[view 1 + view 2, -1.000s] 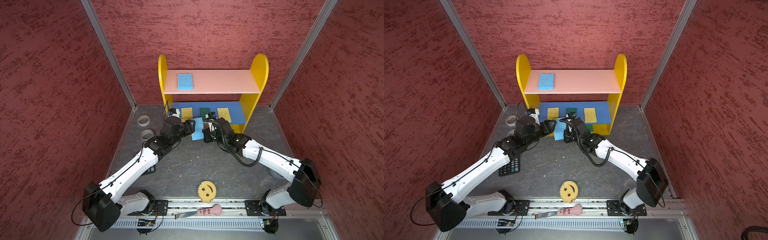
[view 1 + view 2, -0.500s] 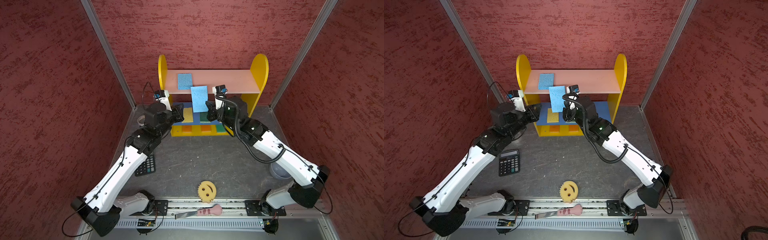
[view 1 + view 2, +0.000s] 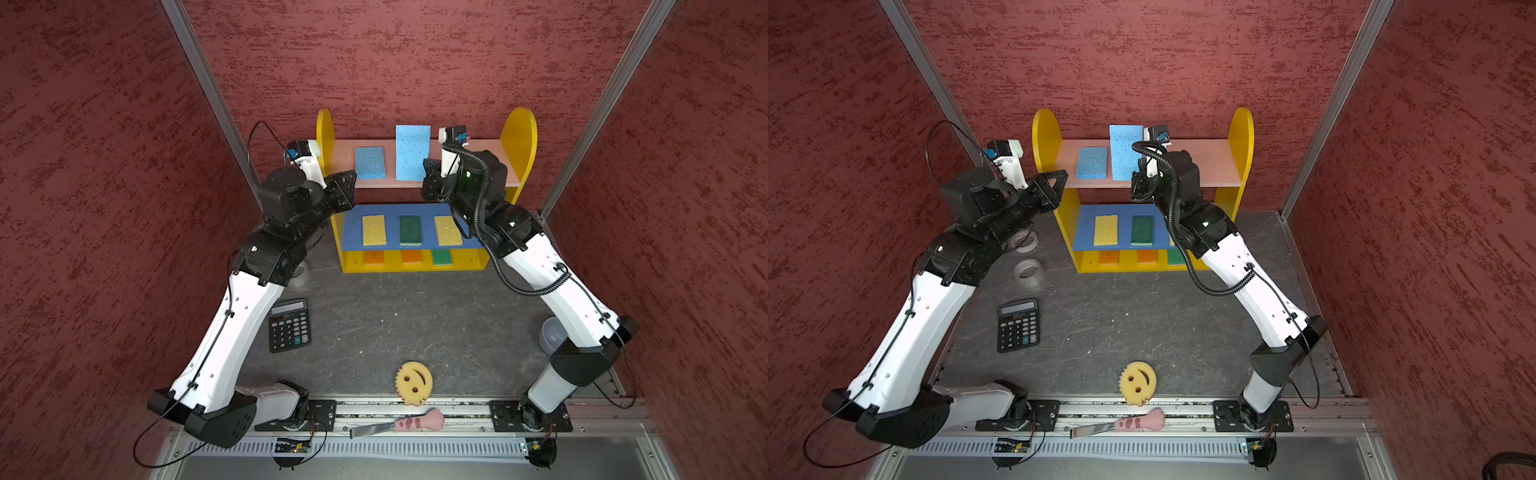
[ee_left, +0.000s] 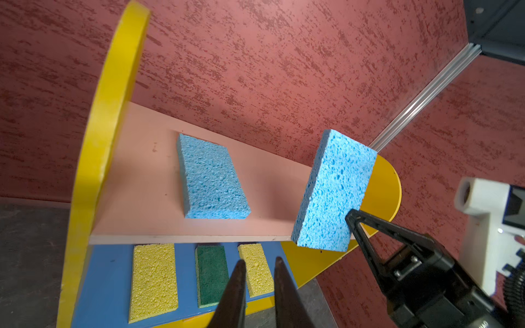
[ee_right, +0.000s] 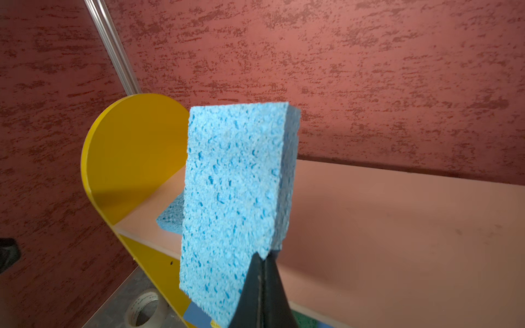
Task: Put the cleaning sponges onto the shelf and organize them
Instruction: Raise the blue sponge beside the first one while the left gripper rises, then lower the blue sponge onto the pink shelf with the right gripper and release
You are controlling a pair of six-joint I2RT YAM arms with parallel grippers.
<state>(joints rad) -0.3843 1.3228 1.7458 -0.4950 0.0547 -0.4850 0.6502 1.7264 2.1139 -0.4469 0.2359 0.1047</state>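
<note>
My right gripper (image 5: 262, 255) is shut on the lower corner of a blue sponge (image 3: 412, 151), holding it upright over the pink upper board (image 3: 1217, 166) of the shelf (image 3: 517, 137). Another blue sponge (image 3: 370, 163) lies flat on that board. On the blue middle board lie a yellow (image 3: 374, 230), a green (image 3: 410, 230) and a yellow sponge (image 3: 448, 230). The base holds two orange sponges (image 3: 374, 257) and a green one (image 3: 441, 257). My left gripper (image 4: 258, 262) hovers at the shelf's left front, its jaws a narrow gap apart and empty. A round smiley sponge (image 3: 414, 382) lies near the front rail.
A black calculator (image 3: 289, 325) lies on the floor by the left arm. Two grey tape rolls (image 3: 1027, 270) sit left of the shelf. A pink cat-paw tool (image 3: 415, 424) rests on the front rail. A grey bowl (image 3: 552, 336) stands behind the right arm.
The right gripper has carried the blue sponge up from in front of the shelf to above the pink board. The left gripper has risen, drawn off leftward, and its jaws have narrowed.
</note>
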